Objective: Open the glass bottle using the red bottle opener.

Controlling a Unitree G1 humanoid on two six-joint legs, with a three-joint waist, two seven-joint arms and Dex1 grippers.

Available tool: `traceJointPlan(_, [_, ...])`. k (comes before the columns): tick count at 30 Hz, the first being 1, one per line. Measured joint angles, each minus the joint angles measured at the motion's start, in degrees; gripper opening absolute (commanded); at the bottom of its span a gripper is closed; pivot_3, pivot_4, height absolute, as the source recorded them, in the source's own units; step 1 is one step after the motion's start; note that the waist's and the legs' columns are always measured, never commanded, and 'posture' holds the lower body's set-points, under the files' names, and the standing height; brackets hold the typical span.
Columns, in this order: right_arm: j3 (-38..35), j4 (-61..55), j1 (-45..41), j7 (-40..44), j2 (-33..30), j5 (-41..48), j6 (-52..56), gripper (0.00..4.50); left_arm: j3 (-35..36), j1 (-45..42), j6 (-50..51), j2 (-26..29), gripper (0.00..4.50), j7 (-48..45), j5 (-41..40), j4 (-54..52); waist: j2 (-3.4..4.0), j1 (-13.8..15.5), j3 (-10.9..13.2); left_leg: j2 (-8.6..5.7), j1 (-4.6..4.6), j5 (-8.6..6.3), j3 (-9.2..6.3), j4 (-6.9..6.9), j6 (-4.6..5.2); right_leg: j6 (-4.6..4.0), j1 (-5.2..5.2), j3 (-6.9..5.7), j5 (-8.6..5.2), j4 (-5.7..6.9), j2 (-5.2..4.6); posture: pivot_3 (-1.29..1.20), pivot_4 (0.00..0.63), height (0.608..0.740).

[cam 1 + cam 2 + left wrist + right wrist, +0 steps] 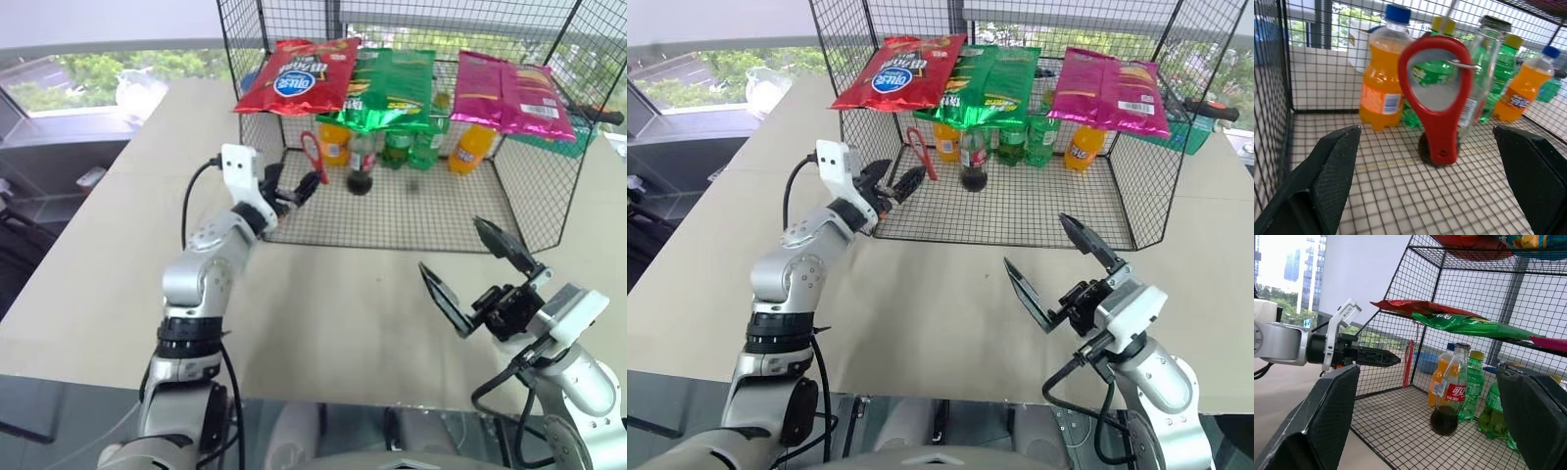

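- A black wire-mesh cage, open at the front, stands on a wide beige surface; its mesh floor holds all the drinks.
- The small clear glass cola bottle with dark liquid and a red label stands upright near the middle of the mesh floor, ahead of the other bottles, with bare mesh between it and the cage's open front.
- The flat red bottle opener with a ring-shaped head hangs upright, ring uppermost, just left of the glass bottle; in the left wrist view it overlaps the bottle, so whether they touch cannot be told.
- Orange soda bottles and green plastic bottles line the back of the cage, partly hidden under crisp bags.
- A red crisp bag, a green one and a pink one lie across the upper shelf, covering the bottle tops behind.
- The left hand is at the cage's front left corner, released, fingers spread apart and pointing toward the opener, grasping nothing.
- The right hand hovers over the bare surface in front of the cage, close to its front edge, fingers spread wide and empty.
- The surface in front of the cage is open between the two arms.
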Motion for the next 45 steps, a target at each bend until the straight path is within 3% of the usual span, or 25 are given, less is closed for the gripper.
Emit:
traceJointPlan(10, [0.1, -0.7, 0.3, -1.6, 0.4, -1.3, 0.9, 4.50, -0.1, -3.8, -3.1, -1.4, 4.45, -2.2, 3.7, 5.7, 0.00, -0.1, 0.0, 0.00, 0.00, 0.00, 0.01, 0.00, 0.00, 0.00, 0.00, -0.01, 0.00, 0.01, 0.00, 0.00, 0.150, 0.740])
traceJointPlan(13, [0.1, -0.7, 0.6, -1.8, 0.5, -1.6, 0.9, 4.50, -0.1, -4.1, -4.6, -1.5, 3.61, -3.6, 4.5, 7.5, -0.01, -0.1, 0.0, 0.00, -0.01, 0.00, 0.02, 0.00, 0.00, 0.00, 0.00, -0.01, 0.00, 0.00, 0.00, 0.00, 0.150, 0.740])
traceJointPlan(16, [0.2, -0.7, 0.7, -2.0, 0.6, -2.0, 0.9, 4.50, -0.4, -4.1, -6.2, -1.5, 2.32, -5.9, 5.4, 8.4, -0.01, 0.0, 0.0, 0.00, -0.02, 0.00, 0.04, 0.00, 0.00, 0.00, 0.00, -0.03, 0.00, 0.00, 0.00, 0.00, 0.150, 0.740])
traceJointPlan(20, [0.3, -1.0, 0.7, -2.5, 1.0, -2.4, 0.9, 4.50, -1.2, -4.4, -7.7, -1.5, 0.22, -8.5, 6.1, 9.6, -0.01, 0.0, 0.0, 0.00, -0.02, 0.00, 0.06, 0.01, 0.00, 0.00, 0.00, -0.03, 0.00, 0.01, 0.00, 0.00, 0.150, 0.740])
traceJointPlan(21, [0.3, -1.2, 0.8, -2.7, 1.1, -2.5, 1.0, 4.50, -1.3, -4.4, -8.3, -1.5, 0.08, -9.2, 6.2, 9.8, -0.01, 0.0, 0.0, 0.00, -0.02, 0.00, 0.05, 0.01, 0.00, 0.00, 0.00, -0.03, 0.00, 0.01, 0.00, 0.00, 0.150, 0.740])
traceJointPlan(34, [0.3, -2.0, 1.6, -4.2, 1.2, -3.2, 2.4, 4.50, -0.7, -4.3, -10.1, 1.8, 0.08, -18.7, 5.1, 10.2, -0.01, -0.1, 0.0, 0.00, -0.02, 0.00, 0.05, 0.01, 0.00, 0.00, 0.00, -0.05, 0.00, 0.01, 0.00, 0.00, 0.150, 0.740])
traceJointPlan(39, [0.6, -1.9, 3.0, -5.8, 1.1, -6.5, 5.6, 4.50, 0.8, -4.2, -7.8, 4.2, 0.08, -26.7, -0.9, 9.6, -0.01, -0.4, 0.0, 0.01, -0.15, 0.00, 0.04, 0.02, 0.00, 0.00, -0.09, -0.08, 0.00, 0.01, 0.00, 0.00, 0.150, 0.740])
traceJointPlan(42, [1.3, -2.7, 2.3, -9.6, 1.3, -12.6, 13.9, 4.50, 1.3, -2.6, -4.3, 5.2, 0.08, -32.2, -6.0, 5.9, 0.00, -0.7, 0.0, 0.01, -0.16, 0.00, -0.04, 0.04, 0.00, 0.00, -0.10, -0.08, 0.00, 0.02, -0.01, 0.00, 0.150, 0.740])
traceJointPlan(45, [1.3, -4.4, 0.7, -9.5, 0.3, -9.6, 22.4, 4.50, 1.4, 0.8, 2.1, 6.6, 0.08, -37.3, -13.3, 0.7, 0.00, -1.1, 0.0, 0.03, -0.17, 0.00, -0.08, 0.05, 0.00, 0.00, -0.09, -0.09, 0.00, 0.03, -0.02, 0.00, 0.150, 0.740])
